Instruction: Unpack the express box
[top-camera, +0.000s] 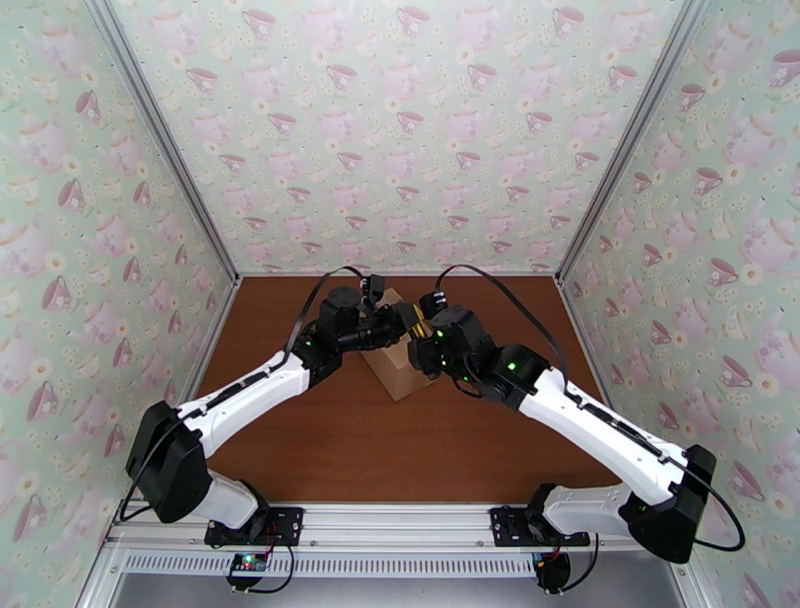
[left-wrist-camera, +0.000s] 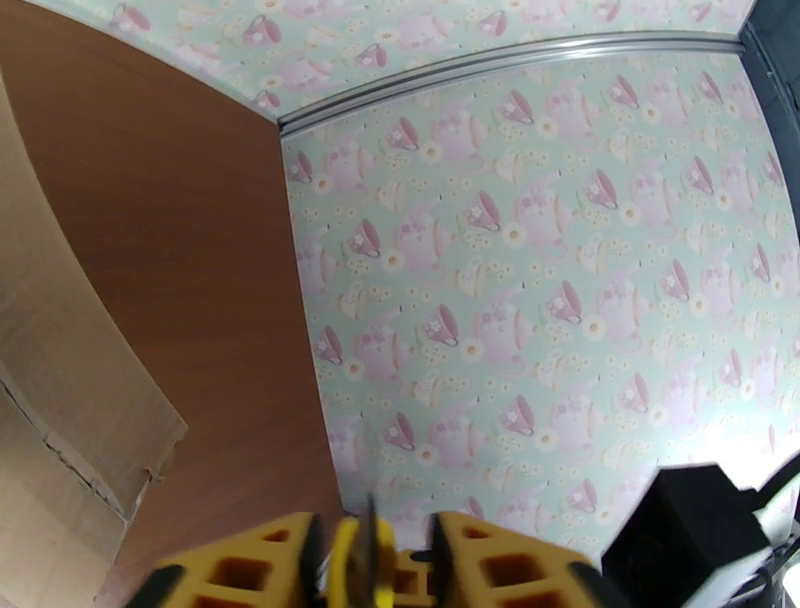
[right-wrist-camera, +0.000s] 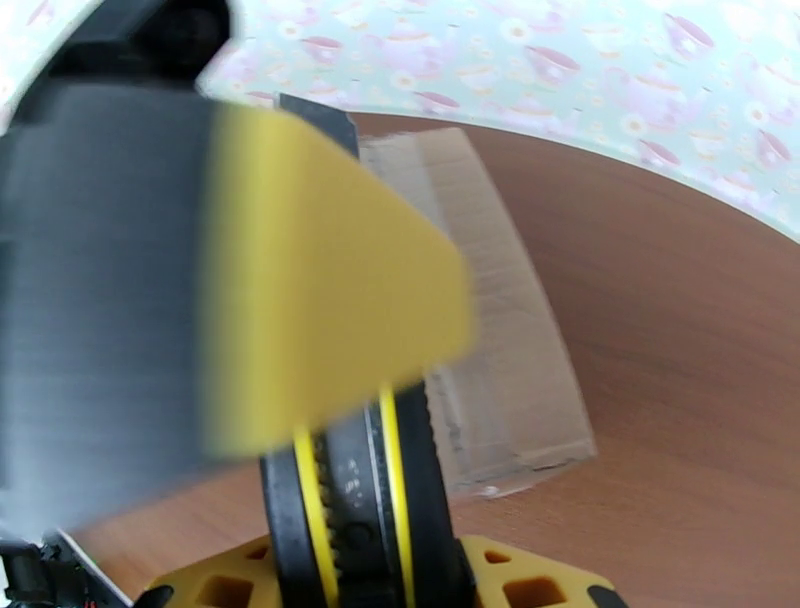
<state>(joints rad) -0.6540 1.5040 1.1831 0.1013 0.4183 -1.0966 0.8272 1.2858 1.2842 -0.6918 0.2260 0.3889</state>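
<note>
Roughly midway along the desk (top-camera: 350, 450), nearer its far edge: express box (top-camera: 398, 378), plain brown cardboard, skewed to the desk edges. Both arms meet above it. Left gripper (top-camera: 398, 322) and right gripper (top-camera: 428, 318) sit close together over the box's far end. Contact unclear. Jaw spread of either, and any hold: cannot tell, as the fingertips are hidden or blurred. Left wrist view shows a ragged cardboard edge at left. Right wrist view shows the box beyond a blurred yellow pad (right-wrist-camera: 330, 270).

Bright, even light — wrist views blurred close-up, bowed at edges.
</note>
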